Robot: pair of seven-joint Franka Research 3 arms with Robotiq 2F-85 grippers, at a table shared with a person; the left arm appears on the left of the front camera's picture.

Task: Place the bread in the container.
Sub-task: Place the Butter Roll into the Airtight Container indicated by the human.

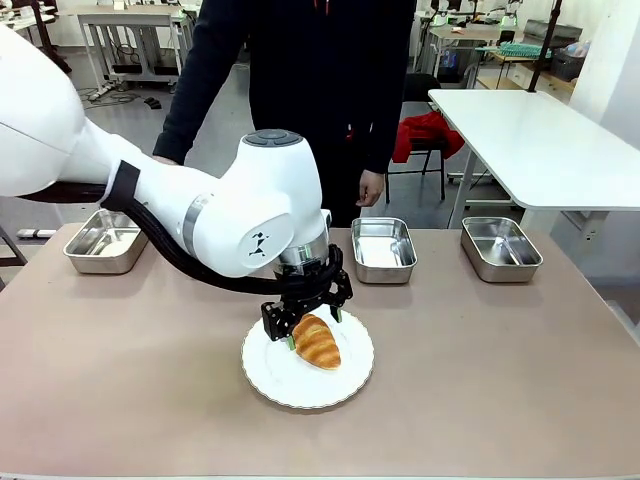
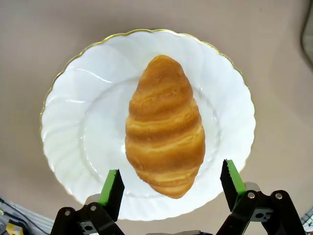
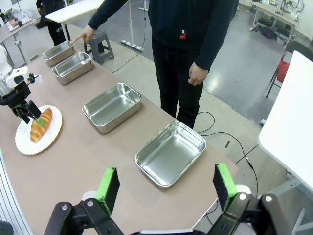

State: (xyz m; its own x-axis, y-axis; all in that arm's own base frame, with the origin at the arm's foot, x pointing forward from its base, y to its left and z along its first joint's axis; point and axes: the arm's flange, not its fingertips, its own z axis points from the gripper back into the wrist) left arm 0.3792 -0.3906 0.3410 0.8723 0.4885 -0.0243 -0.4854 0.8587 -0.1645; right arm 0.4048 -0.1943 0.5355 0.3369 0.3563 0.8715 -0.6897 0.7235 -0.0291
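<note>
Bread point(image 2: 165, 128) lies on the white plate point(image 2: 73, 122), left pincer point(image 2: 171, 181) wide open astride its end, gripping nothing. Right pincer point(image 3: 166, 188) gapes empty, well apart from the plate. The container point(image 3: 58, 51) stands apart too, by a person's pointing hand point(image 3: 85, 34).

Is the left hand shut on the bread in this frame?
No, the green pads of the left hand stand apart on either side of the bread, with bare white plate showing in both gaps.

Four steel pans point(image 3: 58, 51) point(image 3: 72, 67) point(image 3: 111, 105) point(image 3: 170, 152), one croissant point(image 2: 165, 127) and one white plate point(image 2: 78, 122) on one tabletop point(image 1: 500, 380). Two people point(image 3: 186, 29). Two grippers, the left gripper point(image 2: 171, 169) and the right gripper point(image 3: 166, 183), two fingers point(image 2: 111, 186) each.
</note>
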